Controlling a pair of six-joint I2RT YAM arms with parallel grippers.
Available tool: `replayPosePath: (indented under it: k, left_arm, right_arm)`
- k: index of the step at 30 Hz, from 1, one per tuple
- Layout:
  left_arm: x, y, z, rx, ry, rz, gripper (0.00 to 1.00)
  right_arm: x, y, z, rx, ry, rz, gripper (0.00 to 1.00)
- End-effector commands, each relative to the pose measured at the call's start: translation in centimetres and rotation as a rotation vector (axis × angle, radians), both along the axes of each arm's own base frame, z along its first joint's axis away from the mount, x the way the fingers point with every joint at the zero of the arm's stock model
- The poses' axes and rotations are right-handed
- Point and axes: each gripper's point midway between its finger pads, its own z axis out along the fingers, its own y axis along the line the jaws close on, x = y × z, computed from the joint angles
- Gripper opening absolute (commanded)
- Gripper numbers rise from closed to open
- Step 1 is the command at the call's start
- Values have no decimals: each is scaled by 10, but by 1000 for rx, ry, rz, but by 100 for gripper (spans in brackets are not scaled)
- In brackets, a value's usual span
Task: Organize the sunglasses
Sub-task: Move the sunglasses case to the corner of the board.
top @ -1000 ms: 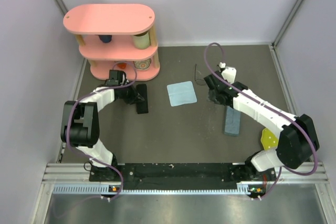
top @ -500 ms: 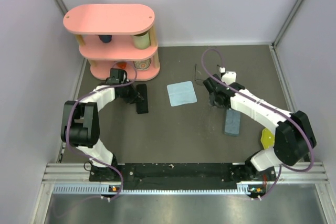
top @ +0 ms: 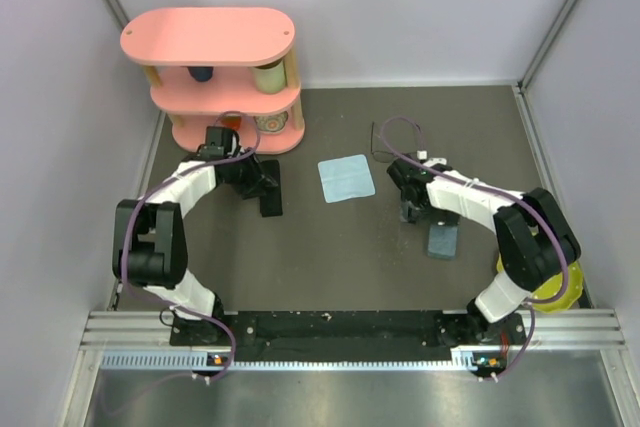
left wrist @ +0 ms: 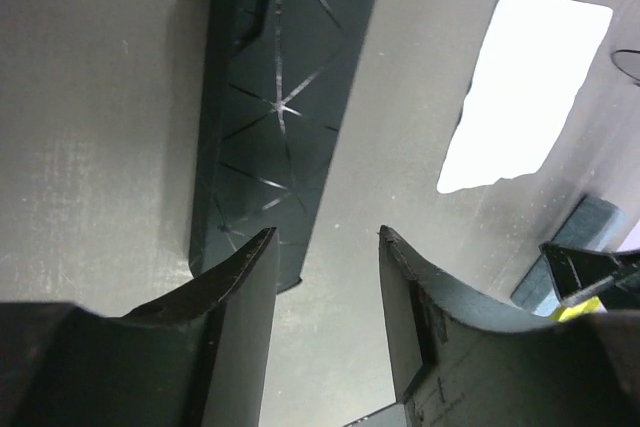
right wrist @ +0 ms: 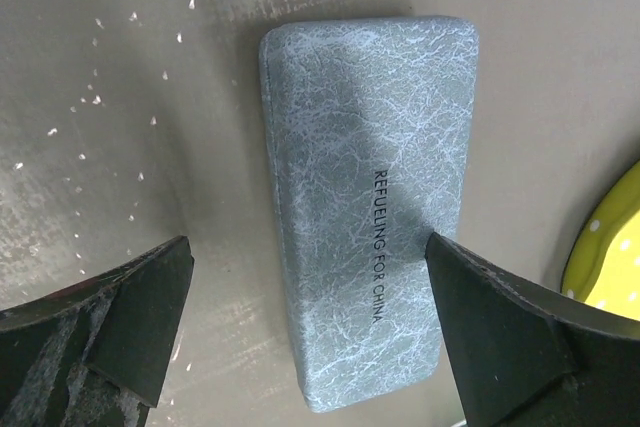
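Hovering left end effector: over the black case; in its wrist view the two fingers stand apart with only bare desk between them, pinching nothing.
Black case: closed, lying flat on the desk just in front of the pink shelf; in the left wrist view one end of it sits just beside a fingertip.
Right end effector: spread wide and holding nothing; in its wrist view the fingers frame the grey-blue case on either side, and whether they touch it cannot be told.
Grey-blue case: closed and flat on the desk, with a line of lettering along its lid; from above it lies just on the near side of the right end effector.
Cloth: light blue, square, spread flat on the desk between the two cases.
Sunglasses: only the thin dark wire pair can be made out, lying on the desk toward the far side, between the cloth and the right arm, apart from both end effectors and nearer the right one.
Yellow dish: white-dotted, just to one side of the grey-blue case; from above it is partly hidden under the right arm.
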Motion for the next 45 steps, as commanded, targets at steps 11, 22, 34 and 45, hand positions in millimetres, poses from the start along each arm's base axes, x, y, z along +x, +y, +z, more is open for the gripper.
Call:
replayPosePath:
  k: [11, 22, 34, 45]
  left_arm:
    - [9, 0, 97, 1, -235, -51, 52]
    - [-5, -9, 97, -41, -218, -107, 53]
    - [-23, -10, 78, -28, -179, -129, 53]
    - [-29, -5, 70, 1, -163, -133, 53]
  right_arm:
    - [-2, 2, -25, 209, 48, -55, 95]
    - [6, 35, -14, 340, 50, 58, 66]
    - [-4, 100, -7, 47, 149, 358, 76]
    - [-10, 155, 40, 190, 58, 491, 99]
